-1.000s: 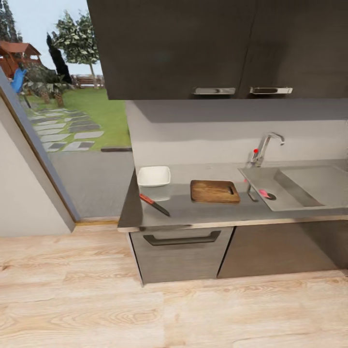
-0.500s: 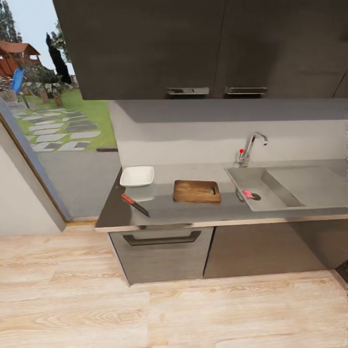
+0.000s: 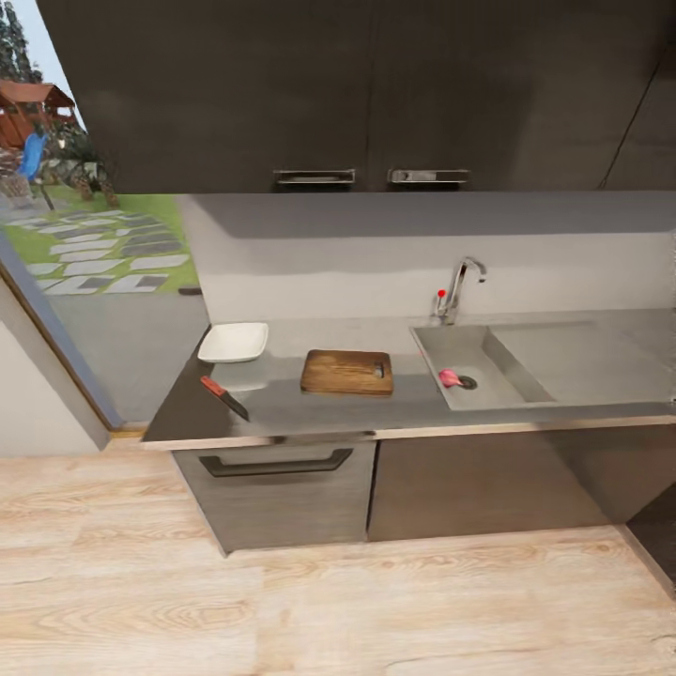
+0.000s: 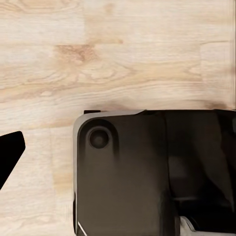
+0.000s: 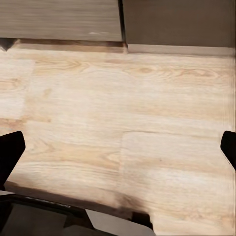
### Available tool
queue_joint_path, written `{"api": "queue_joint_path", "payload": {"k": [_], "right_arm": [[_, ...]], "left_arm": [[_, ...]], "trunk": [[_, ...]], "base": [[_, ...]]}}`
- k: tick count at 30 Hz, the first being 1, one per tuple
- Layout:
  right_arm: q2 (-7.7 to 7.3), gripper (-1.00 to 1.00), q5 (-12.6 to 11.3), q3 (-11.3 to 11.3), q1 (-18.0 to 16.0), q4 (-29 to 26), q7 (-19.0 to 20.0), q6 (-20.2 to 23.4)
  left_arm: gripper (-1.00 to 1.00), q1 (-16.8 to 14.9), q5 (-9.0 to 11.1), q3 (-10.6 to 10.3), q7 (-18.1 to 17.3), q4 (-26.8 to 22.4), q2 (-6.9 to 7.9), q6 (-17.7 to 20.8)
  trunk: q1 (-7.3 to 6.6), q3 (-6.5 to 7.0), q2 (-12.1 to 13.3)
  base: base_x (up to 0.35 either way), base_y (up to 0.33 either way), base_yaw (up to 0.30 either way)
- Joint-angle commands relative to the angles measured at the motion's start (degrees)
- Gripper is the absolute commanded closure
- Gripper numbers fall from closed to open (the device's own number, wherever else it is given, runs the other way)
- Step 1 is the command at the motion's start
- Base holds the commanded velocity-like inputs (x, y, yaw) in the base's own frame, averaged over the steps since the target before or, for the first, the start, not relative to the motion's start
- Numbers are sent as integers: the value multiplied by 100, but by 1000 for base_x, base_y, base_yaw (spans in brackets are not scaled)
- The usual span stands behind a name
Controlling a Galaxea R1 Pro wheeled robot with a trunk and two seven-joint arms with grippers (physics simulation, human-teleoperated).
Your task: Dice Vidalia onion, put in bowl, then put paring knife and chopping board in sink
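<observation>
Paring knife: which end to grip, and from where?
Grip the paring knife by its red handle, the end nearest the bowl. It lies flat on the countertop near the front edge, dark blade angled toward that edge, so probably come from above, gripper fingers across the handle.

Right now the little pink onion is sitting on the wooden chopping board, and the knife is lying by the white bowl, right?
Not quite. In the head view the Vidalia onion sits in the sink, beside the drain, not on the chopping board, which is bare. The paring knife does lie near the bowl.
</observation>
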Motion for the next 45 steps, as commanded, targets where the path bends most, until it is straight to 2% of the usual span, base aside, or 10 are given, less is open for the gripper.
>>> {"api": "queue_joint_path", "payload": {"k": [1,38,45], "right_arm": [[6,-100,59,-40,0,-4,32,-14],[6,-100,59,-41,0,9,24,-14],[6,-100,59,-42,0,3,29,-14]], "left_arm": [[-100,3,41,17,-50,-9,-1,6],[-100,3,41,16,-48,-5,-1,6],[-100,5,41,16,-51,-8,-1,6]], "trunk": [[4,-9,-11],[4,-9,-11],[4,-28,-11]], "base": [[0,-322,0],[0,-322,0],[-1,-322,100]]}}
